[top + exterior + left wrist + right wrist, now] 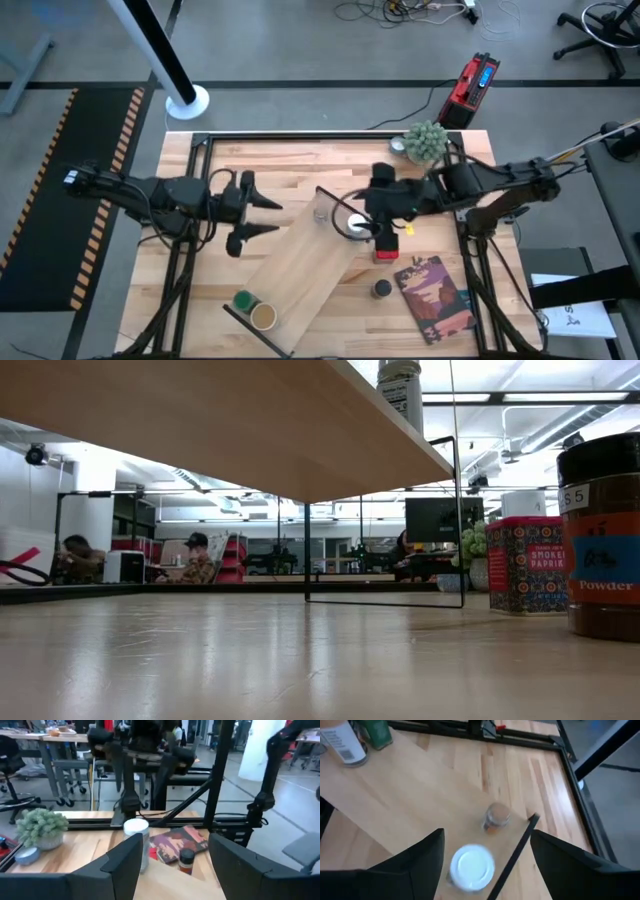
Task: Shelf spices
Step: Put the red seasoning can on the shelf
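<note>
The shelf [300, 265], a pale board on black rails, lies slantwise on the table. A green-topped jar [243, 300] and a tan-topped jar [263, 316] stand on its near end. A clear glass jar [496, 816] and a white-topped jar [472, 865] stand on its far end. The red tin [387, 247] and a black-topped jar [382, 289] stand on the table beside the shelf. My right gripper [487, 834] hovers open above the white-topped jar. My left gripper [272, 217] is open and level, left of the shelf's far end.
A reddish book [435, 297] lies at the near right. A fuzzy potted plant [425, 142] and a small lid [398, 146] sit at the far right corner. A black frame [200, 140] runs round the table's edges. In the low view the board [200, 420] spans overhead.
</note>
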Robot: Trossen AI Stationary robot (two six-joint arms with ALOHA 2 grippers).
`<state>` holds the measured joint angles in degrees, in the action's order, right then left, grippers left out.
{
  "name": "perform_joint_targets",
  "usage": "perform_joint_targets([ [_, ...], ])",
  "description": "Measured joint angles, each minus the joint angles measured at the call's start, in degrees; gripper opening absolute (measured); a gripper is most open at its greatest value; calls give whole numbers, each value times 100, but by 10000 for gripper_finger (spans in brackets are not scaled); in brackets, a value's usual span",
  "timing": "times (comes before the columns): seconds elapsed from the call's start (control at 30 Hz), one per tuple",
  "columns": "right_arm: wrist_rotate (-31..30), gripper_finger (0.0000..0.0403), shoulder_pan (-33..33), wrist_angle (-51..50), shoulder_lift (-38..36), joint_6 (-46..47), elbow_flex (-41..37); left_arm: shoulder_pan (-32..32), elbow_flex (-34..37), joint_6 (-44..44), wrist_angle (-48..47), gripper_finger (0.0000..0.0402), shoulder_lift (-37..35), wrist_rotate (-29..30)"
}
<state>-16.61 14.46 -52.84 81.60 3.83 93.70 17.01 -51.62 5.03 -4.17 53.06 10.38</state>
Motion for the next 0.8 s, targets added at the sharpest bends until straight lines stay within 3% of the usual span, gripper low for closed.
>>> perform_joint_targets([
  [0.43, -800, 280, 1092, 263, -1302, 1685, -1907, 1309, -4, 10, 461, 215, 633, 2119],
  [0.8, -1478, 273, 1664, 270, -1865, 2926, -3650, 1371, -177, 557, 455, 215, 707, 2364],
])
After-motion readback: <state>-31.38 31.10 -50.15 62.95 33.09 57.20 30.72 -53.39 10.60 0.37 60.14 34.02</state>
